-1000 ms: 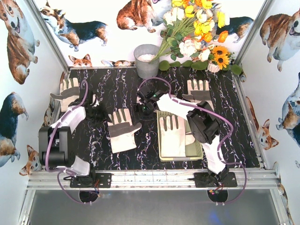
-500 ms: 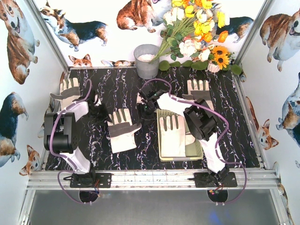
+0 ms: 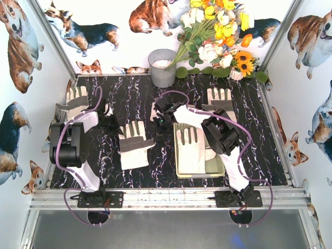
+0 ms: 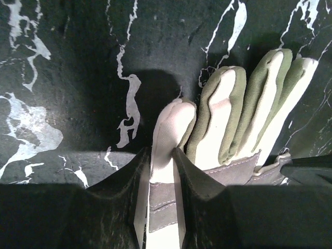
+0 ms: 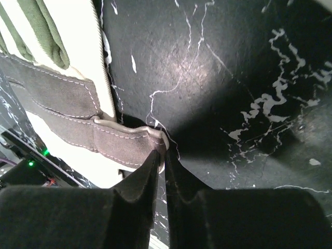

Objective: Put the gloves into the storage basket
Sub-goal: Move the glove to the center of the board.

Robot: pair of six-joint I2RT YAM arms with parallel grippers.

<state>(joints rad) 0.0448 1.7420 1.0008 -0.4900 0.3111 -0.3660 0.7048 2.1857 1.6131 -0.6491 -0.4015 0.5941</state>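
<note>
Cream fabric with grey patches makes up four gloves on the black marble table (image 3: pixel 129 88). One glove (image 3: pixel 189 148) lies flat inside the basket (image 3: pixel 213 167), fingers pointing away from the arms. The basket stands right of centre, in front of the right arm's base. The left-back glove (image 3: pixel 78 98) and the right-back glove (image 3: pixel 220 98) lie near the far corners, well apart. The middle glove (image 3: pixel 134 148) (image 4: pixel 244 119) (image 5: pixel 62 88) lies on the table just left of the basket, outside it. The left gripper (image 3: pixel 110 124) (image 4: pixel 161 155) is down at that glove's outer finger, and its wrist view shows the jaws closed onto the finger, with cream cloth filling the narrow gap. The right gripper (image 3: pixel 162 123) (image 5: pixel 160 155) sits low between the middle glove and the basket's far left corner. Its jaws are drawn almost together, with the piped end of a grey patch caught between the tips. From its place above, this looks to be the same glove's thumb side. A grey bucket (image 3: pixel 162 67) and a bunch of flowers (image 3: pixel 218 36) stand at the back edge.
</note>
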